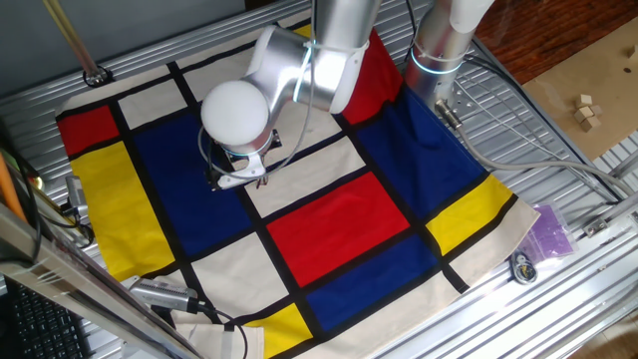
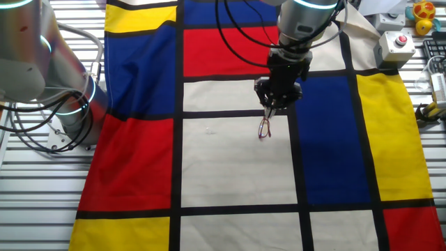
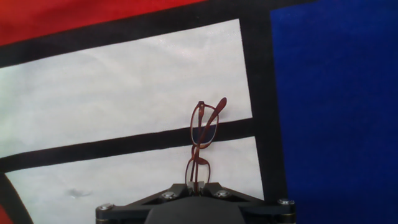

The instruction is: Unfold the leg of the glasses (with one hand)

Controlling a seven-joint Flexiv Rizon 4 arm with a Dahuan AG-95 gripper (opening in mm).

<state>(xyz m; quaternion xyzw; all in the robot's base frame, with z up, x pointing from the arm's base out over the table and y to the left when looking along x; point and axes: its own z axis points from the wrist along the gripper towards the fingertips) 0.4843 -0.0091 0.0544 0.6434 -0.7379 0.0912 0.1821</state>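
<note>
The glasses (image 3: 200,140) are thin reddish-brown wire spectacles held up off the cloth by my gripper (image 3: 198,185). The fingers are shut on the near end of the frame, and the glasses stick out ahead over a black stripe between two white squares. A short bent leg (image 3: 217,110) shows at the far end. In the other fixed view the glasses (image 2: 265,128) hang just below the gripper (image 2: 272,110) over a white square. In one fixed view the gripper (image 1: 241,178) is mostly hidden under the arm's wrist, and only a small bit of the glasses shows.
A colour-block cloth (image 1: 339,214) of red, blue, yellow and white squares covers the slatted metal table. A second arm's base (image 2: 66,104) stands at the cloth's left edge. A red button box (image 2: 397,43) sits at the far right.
</note>
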